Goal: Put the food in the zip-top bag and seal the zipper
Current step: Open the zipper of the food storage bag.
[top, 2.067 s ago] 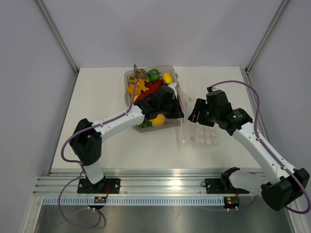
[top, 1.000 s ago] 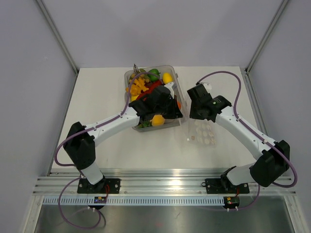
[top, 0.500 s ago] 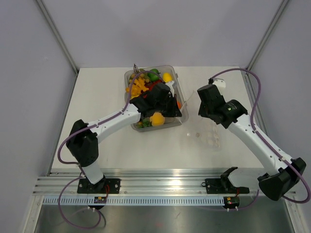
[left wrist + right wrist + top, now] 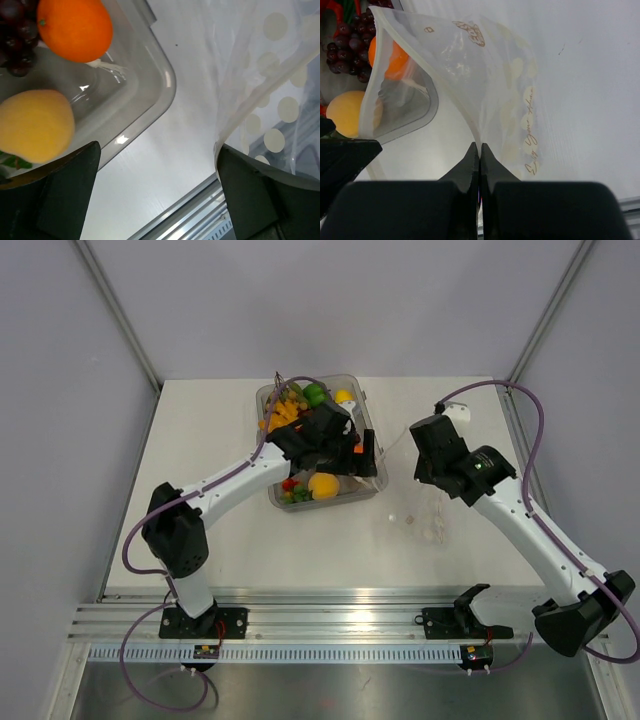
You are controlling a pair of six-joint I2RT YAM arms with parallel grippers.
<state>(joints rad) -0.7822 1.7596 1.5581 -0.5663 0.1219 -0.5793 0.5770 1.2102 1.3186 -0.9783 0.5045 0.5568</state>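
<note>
Clear tray (image 4: 161, 97) holding orange (image 4: 75, 27), grapes (image 4: 345, 50), lemon (image 4: 35, 127), zip-top bag (image 4: 485, 75) hanging at tray's 3 o'clock, right gripper (image 4: 480, 147) pinching its edge, bag rising toward 11 o'clock, left gripper (image 4: 157, 150) gaping wide, gripping nothing, bag at its 2 o'clock.

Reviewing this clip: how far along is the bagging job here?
Done: nothing bagged that I can see. In hand: the right tool pinches the zip-top bag by its edge, holding its mouth open beside the tray; the left tool stands open and empty between them. Left: the orange, yellow fruit and grapes lie in the tray; all need bagging, then the zipper sealed.
</note>
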